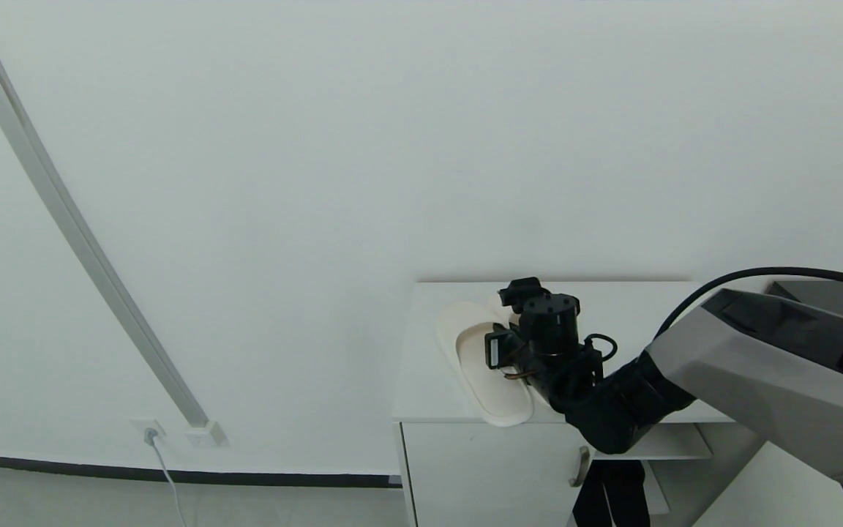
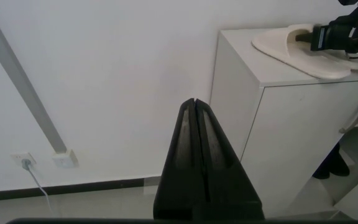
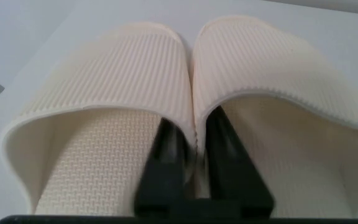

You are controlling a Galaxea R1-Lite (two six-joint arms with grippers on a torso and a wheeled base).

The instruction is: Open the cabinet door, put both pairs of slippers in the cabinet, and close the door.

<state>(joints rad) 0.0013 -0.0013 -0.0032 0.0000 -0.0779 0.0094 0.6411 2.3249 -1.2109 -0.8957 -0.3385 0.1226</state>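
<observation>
Reaching in from the head view's lower right, the right pincer (image 3: 192, 124) clamps narrowly on the touching inner walls of two cream ribbed foam slippers (image 1: 491, 388) atop the white cabinet (image 1: 421, 366). The left pincer (image 2: 195, 104) hangs closed.

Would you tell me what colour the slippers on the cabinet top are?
Cream slippers, with ribbed straps; clearest in the right wrist view.

Before me, the white cabinet top (image 1: 641, 329) carries one pair of cream slippers (image 1: 491, 384), side by side and touching, near its left edge, heels just over its front edge.
</observation>
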